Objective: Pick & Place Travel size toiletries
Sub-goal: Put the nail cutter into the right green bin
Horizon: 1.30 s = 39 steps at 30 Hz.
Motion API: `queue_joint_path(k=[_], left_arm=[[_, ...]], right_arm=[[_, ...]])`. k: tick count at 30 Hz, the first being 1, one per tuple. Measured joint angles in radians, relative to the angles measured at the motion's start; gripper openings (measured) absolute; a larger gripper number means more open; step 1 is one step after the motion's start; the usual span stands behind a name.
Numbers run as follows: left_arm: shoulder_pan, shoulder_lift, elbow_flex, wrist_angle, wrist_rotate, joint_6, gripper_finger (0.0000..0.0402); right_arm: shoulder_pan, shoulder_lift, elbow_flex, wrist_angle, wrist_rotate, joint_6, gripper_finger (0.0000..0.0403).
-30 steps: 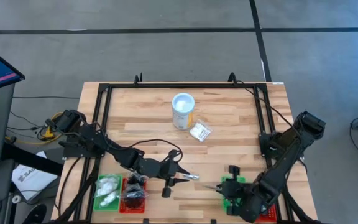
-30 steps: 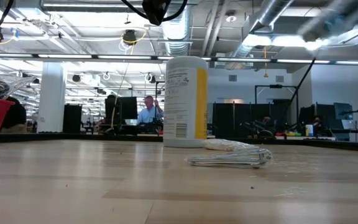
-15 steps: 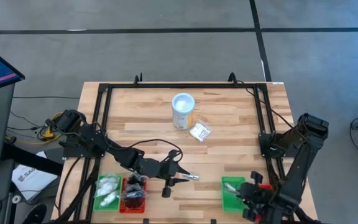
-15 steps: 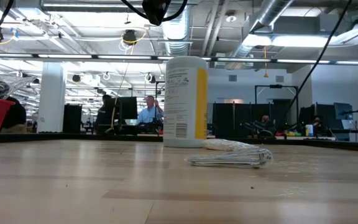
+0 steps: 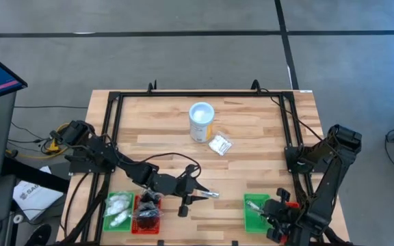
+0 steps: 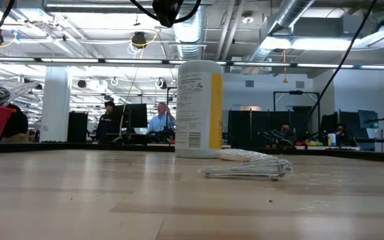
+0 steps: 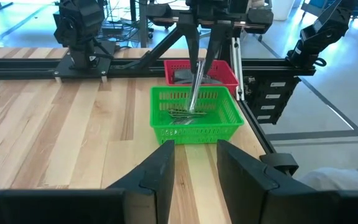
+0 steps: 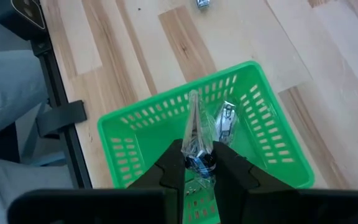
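Note:
My right gripper (image 8: 199,155) (image 5: 265,213) points down over the green tray (image 8: 166,106) at the table's near right and is shut on a clear-wrapped packet (image 8: 194,127). Another clear packet with a metal piece (image 8: 227,118) lies on that tray's floor. One white packet (image 5: 219,144) (image 6: 249,167) lies flat on the table beside the white tub (image 5: 202,121). My left gripper (image 5: 211,195) (image 7: 194,152) is open and empty near the table's near middle, facing the right tray (image 7: 191,134). At the near left, a green tray (image 5: 118,210) holds white packets and a red tray (image 5: 147,213) holds dark ones. My right gripper pinches the clear wrap of the packet near its dark end (image 8: 197,160) between its two fingers (image 8: 174,163), coming from above and pointing down. The rest of the wrap (image 8: 194,121) reaches past the fingertips toward the tray floor. Whether it touches the floor, I cannot tell.
A red tray (image 7: 201,71) stands just behind the right green tray in the left wrist view. A black frame (image 5: 204,96) runs around the table. The tub (image 6: 199,110) stands upright at the far middle. People sit at desks in the room beyond.
My right gripper has moved toward the table's right and near edge, from left of the right green tray to above it, carrying the packet. It has kept still for the last half second. My left arm has not moved.

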<state>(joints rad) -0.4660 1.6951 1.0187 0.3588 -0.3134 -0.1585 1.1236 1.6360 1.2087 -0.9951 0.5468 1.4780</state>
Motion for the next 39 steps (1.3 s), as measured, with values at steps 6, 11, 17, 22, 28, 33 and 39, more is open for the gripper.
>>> queue_joint_path(k=[6,11,17,22,28,33,39], left_arm=[[0.000,0.000,0.000,0.000,0.001,0.000,0.0112],[0.000,0.000,0.000,-0.001,0.002,0.000,0.0112],[0.000,0.000,0.000,-0.001,0.002,0.000,0.0112],[0.000,0.000,0.000,-0.003,0.002,0.000,0.0112],[0.000,0.000,0.000,-0.003,-0.001,0.000,0.0112],[0.000,0.035,-0.001,-0.004,-0.001,0.017,0.0112],[0.020,0.136,-0.002,0.004,0.001,0.023,0.0112]], right_arm=[[0.000,0.001,0.000,0.000,0.000,0.009,0.0063],[-0.001,0.007,0.000,-0.009,0.001,0.015,0.0113],[-0.008,0.006,0.000,-0.015,0.002,0.016,0.0116],[-0.008,0.006,0.000,-0.014,0.003,0.016,0.0103],[-0.008,0.006,0.000,-0.014,0.017,0.015,0.0097],[-0.009,0.006,0.000,-0.014,0.030,0.015,0.0097],[-0.015,0.006,0.000,-0.014,0.039,0.012,0.0097]])
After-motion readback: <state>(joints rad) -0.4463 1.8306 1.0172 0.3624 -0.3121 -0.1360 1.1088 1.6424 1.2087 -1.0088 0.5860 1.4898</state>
